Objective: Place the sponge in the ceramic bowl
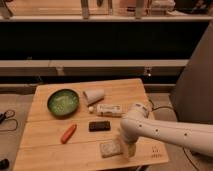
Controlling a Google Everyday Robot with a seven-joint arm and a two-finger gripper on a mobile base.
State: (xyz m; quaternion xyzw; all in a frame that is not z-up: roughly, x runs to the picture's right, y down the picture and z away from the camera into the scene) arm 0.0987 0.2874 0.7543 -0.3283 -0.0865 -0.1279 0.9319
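Note:
The sponge (109, 148), a pale speckled square pad, lies near the front edge of the wooden table (45, 145). My gripper (128, 148) hangs just to the right of it, close to the table top, at the end of the white arm (165, 132) that comes in from the right. The ceramic bowl (63, 102), green with a speckled inside and dark rim, sits at the back left of the table, well away from the gripper. Nothing lies in the bowl.
A white cup (93, 96) lies on its side right of the bowl. A white tube (106, 109) lies mid-table, a black block (99, 126) in front of it, and an orange carrot-like piece (68, 133) at the front left. A dark shelf unit stands behind.

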